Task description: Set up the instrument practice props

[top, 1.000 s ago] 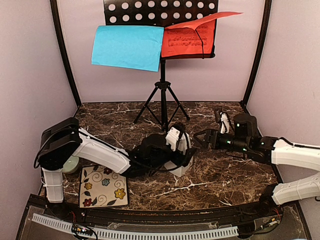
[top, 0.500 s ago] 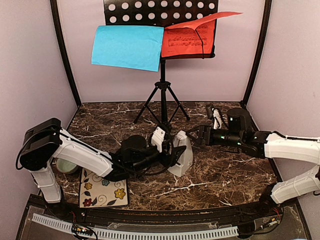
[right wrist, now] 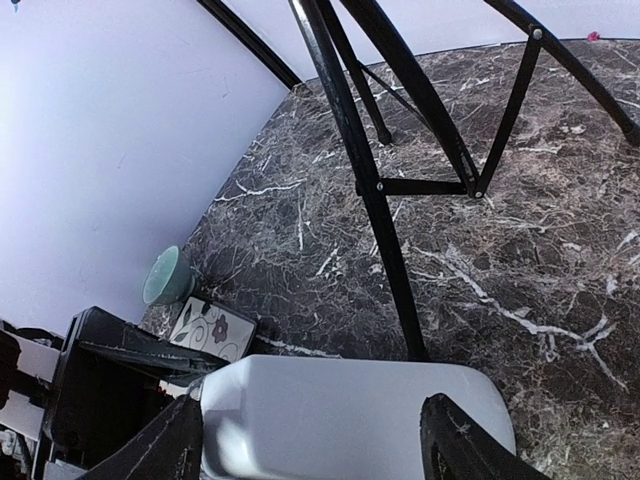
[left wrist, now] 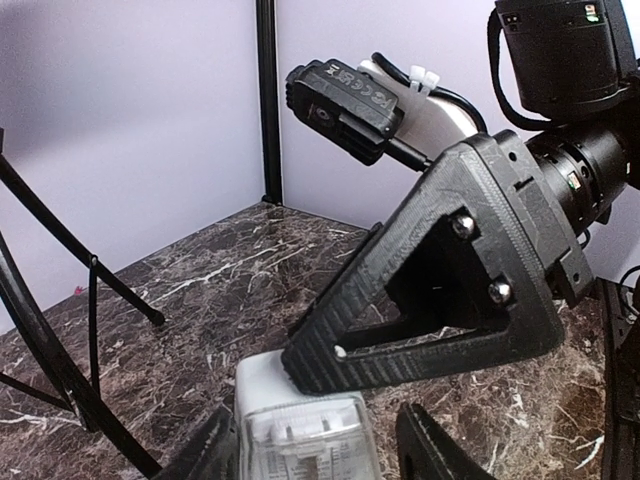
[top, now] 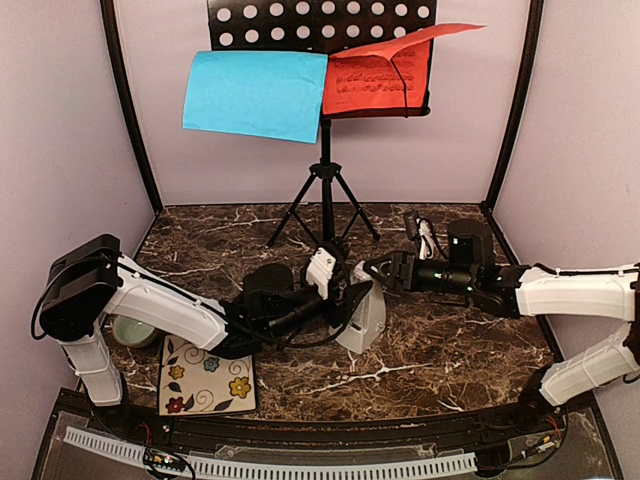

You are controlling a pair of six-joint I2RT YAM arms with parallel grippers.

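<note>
- Near the middle of the table, the metronome stands just on the near side of the music stand legs, with both grippers at it.
- Over the last second the left gripper has narrowed its jaws from wide to roughly half. Its fingers straddle the metronome's body, one touching and the other with a sliver of gap, so it is not clenched yet.
- The right gripper has slid left, from apart to the metronome's top. Its jaws stand wide on either side of the white body, and I cannot tell whether they press on it.
- The metronome itself has hardly shifted in that time.
- At the far side, the blue sheet and red sheet sit on the stand's desk as before, the red one curled forward at its top.
- Stand and sheets look settled, so the metronome seems to be the piece in hand, with a grasp about to complete.
- It could tip if one side closes first.
- The bowl and tile lie at the near left, apart from the work.
</note>
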